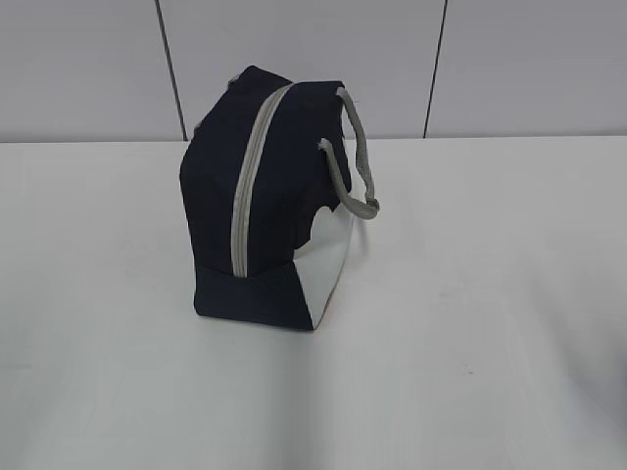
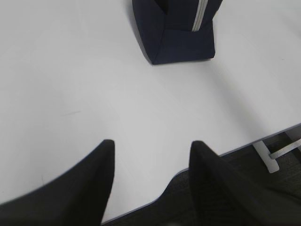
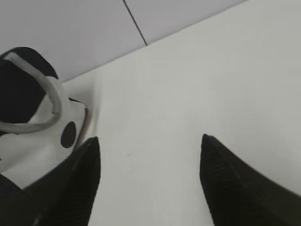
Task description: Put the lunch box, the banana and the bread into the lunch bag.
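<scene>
Zipped lunch bag [image 1: 269,220] stands alone near the table's [image 1: 490,323] back edge, both the left gripper [image 2: 151,146] and right gripper [image 3: 149,141] spread wide, holding nothing.

No legible text or labels.

**One bag, two grippers, no more to count**

We are counting one boxy navy-blue fabric lunch bag [image 1: 265,211] with a white side panel, standing on one white table [image 1: 490,294]. We are seeing one grey zipper [image 1: 250,186] running up its end and one grey webbing handle [image 1: 355,162] looping off its top; whether a second handle lies behind it we cannot tell. We are counting two black grippers, the left gripper [image 2: 151,153] and the right gripper [image 3: 149,148], each showing two dark fingers spread apart.
</scene>
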Tool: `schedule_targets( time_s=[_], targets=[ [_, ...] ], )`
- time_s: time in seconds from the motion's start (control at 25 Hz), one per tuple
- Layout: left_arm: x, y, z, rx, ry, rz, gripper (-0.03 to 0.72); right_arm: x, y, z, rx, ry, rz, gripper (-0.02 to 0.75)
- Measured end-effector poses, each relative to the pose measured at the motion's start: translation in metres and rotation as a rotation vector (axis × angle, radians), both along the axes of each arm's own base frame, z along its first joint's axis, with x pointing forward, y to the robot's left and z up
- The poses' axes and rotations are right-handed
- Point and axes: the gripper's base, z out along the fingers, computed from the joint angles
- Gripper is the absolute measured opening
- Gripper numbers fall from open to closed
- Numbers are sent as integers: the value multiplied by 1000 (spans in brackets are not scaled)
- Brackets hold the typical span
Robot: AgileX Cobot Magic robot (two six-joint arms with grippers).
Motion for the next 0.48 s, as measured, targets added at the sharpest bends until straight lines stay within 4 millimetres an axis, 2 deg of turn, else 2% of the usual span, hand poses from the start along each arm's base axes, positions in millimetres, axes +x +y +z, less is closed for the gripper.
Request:
schedule_targets(
  time_s=[0.16, 0.48],
  targets=[
    [0, 0, 0, -1, 0, -1, 370, -2, 1, -2, 11, 95, 3, 491],
    [0, -1, 0, -7, 1, -5, 361, -2, 2, 1, 23, 112, 19, 491]
  ],
)
